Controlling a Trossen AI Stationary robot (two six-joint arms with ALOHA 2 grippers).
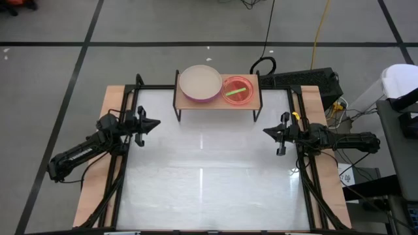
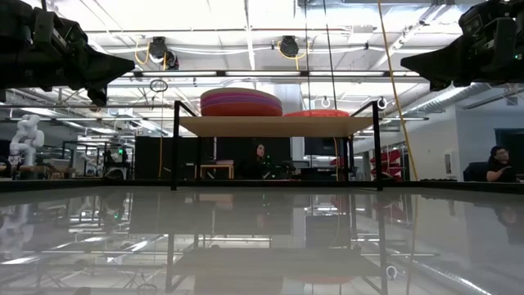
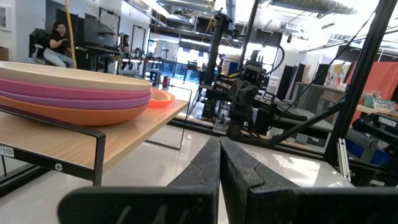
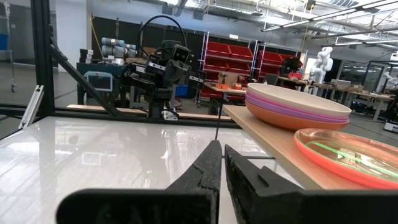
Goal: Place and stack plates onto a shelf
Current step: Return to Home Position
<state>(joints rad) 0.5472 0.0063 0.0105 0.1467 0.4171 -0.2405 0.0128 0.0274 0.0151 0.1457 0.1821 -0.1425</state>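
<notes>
The light-wood shelf on black legs stands at the table's far edge. On its left half sits a stack of larger plates, beige on top with purple and more below. On its right half sits a smaller plate, translucent pink with green showing through. My left gripper hovers shut over the table's left side, raised and empty. My right gripper hovers shut over the right side, also empty.
The white table top lies between the two arms. Black frame rails run along both sides. Beyond the table, people sit at desks in the room.
</notes>
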